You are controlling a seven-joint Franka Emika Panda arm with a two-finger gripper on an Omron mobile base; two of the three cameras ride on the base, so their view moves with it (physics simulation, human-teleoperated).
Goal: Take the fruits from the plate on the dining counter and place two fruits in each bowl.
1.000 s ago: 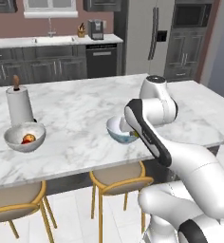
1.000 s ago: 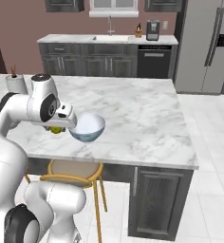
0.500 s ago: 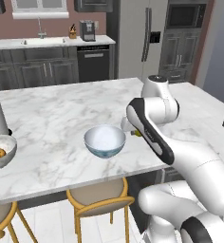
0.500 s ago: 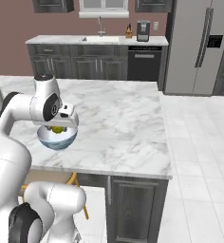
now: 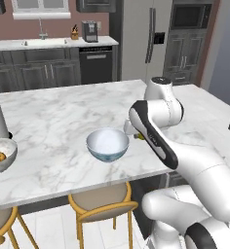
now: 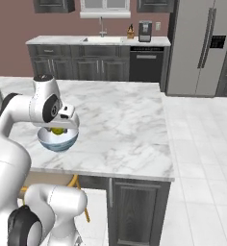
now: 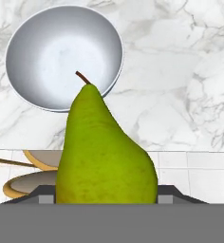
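Kitchen: fridge [image 5: 147, 41], sink counter [image 5: 44, 44], dishwasher [image 5: 98, 64]

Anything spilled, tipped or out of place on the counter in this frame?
Nothing stands out. The blue bowl sits upright and empty on the counter, the pear is in the gripper beside it, and the other bowl holds fruit.

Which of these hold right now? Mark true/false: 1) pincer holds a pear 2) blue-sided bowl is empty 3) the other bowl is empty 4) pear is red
1) True: the pincer is shut on the pear.
2) True: the blue-sided bowl holds nothing; the hand view shows a bare inside.
3) False: the speckled bowl at the left edge of the left base view already holds fruit.
4) False: it is yellow-green with a brown stem.
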